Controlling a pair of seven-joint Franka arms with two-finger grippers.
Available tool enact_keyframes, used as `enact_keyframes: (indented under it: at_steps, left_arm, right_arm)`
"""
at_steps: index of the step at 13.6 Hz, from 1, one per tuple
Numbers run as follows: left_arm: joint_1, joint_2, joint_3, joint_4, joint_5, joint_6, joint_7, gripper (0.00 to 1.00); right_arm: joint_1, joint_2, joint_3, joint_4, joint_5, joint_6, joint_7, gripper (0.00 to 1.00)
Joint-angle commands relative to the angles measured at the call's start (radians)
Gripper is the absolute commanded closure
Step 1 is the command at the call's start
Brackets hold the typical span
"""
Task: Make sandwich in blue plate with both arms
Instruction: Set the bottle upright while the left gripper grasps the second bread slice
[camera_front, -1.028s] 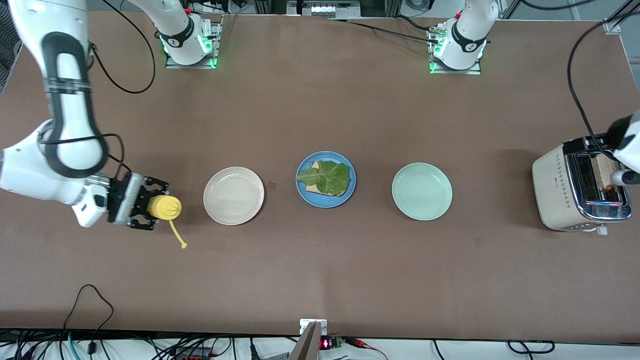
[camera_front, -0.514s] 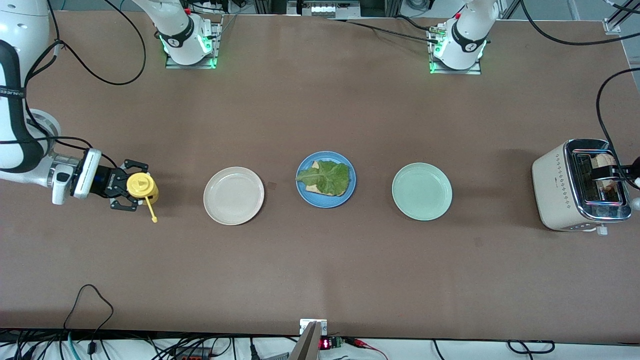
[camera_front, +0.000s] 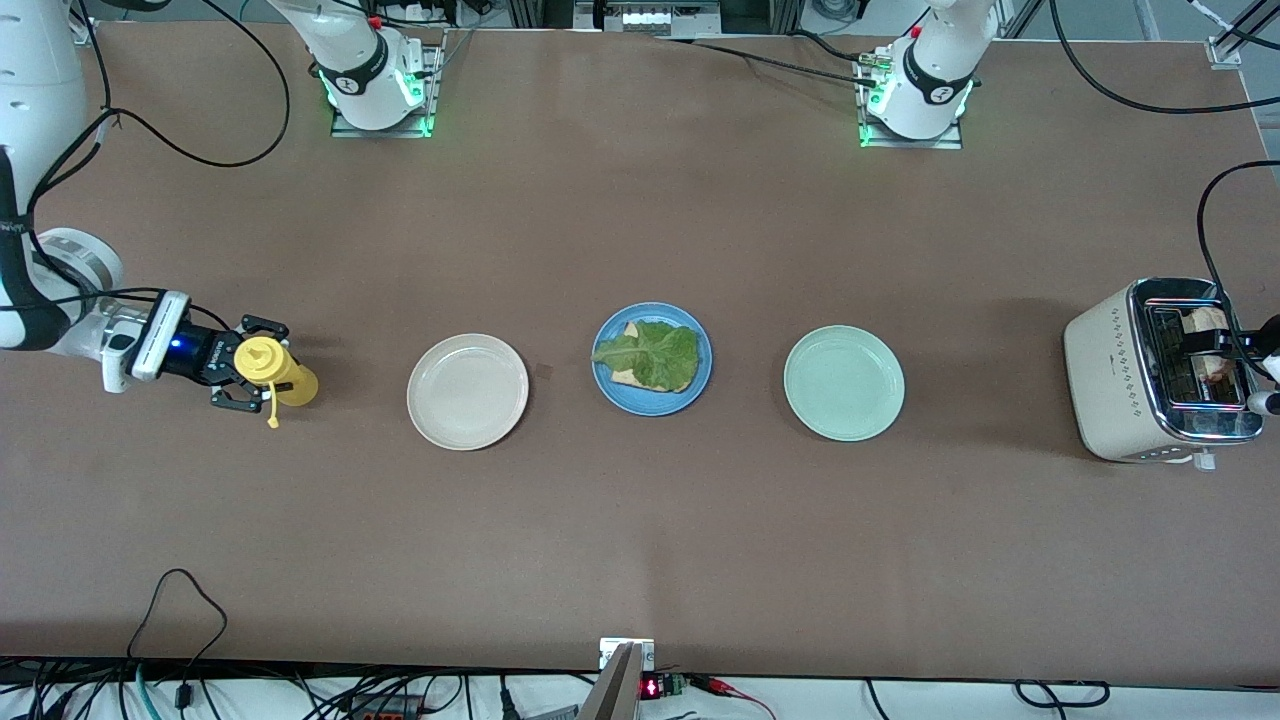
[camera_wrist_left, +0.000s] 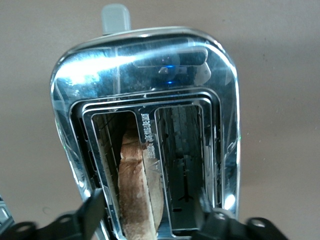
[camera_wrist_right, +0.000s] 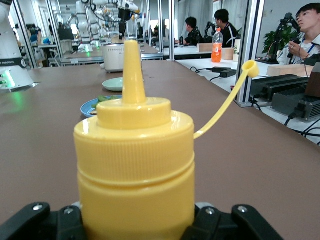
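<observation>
You are seeing only a sliver of the left gripper (camera_front: 1262, 385) at the front view's edge; it is hanging over the toaster (camera_front: 1150, 375) at the left arm's end of the counter (camera_front: 640, 560). In the left wrist view its fingers (camera_wrist_left: 92, 212) are standing released on either side of the slot holding a bread slice (camera_wrist_left: 137, 192), not yet touching it; the slice's lower part is sinking out of sight into the slot.

Your right gripper (camera_front: 238, 375) is grasping a yellow squeeze bottle (camera_front: 275, 372) at the right arm's end of the counter, its cap dangling open on a strap. Whether the bottle is resting on the counter is hard to tell. In the right wrist view the bottle (camera_wrist_right: 135, 170) is filling the middle of the frame and covering most of the fingers (camera_wrist_right: 30, 222).

The blue plate (camera_front: 652, 359) is sitting mid-counter, between a cream plate (camera_front: 467, 391) and a mint-green plate (camera_front: 844, 382). A lettuce leaf (camera_front: 650, 355) is covering nearly all of the bread under it; only corners are peeking out.

No label on the bottle or toaster is legible.

Open counter is lying all around the plates, with wide room toward the front camera.
</observation>
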Motion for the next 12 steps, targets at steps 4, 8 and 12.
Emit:
enact_keyframes:
  at_steps: [4, 8, 12]
  left_arm:
    - [0.031, -0.025, -0.014, -0.007, 0.017, -0.038, 0.070, 0.99]
    - [0.019, -0.041, -0.037, 0.110, 0.002, -0.171, 0.059, 0.99]
    - [0.017, -0.042, -0.152, 0.295, 0.000, -0.388, 0.056, 0.99]
  right_arm:
    - [-0.071, 0.052, 0.051, 0.012, 0.068, -0.028, -0.040, 1.00]
    - [-0.106, 0.081, 0.083, 0.015, 0.103, -0.022, -0.040, 1.00]
    - [-0.121, 0.098, 0.083, 0.015, 0.095, -0.024, -0.042, 1.00]
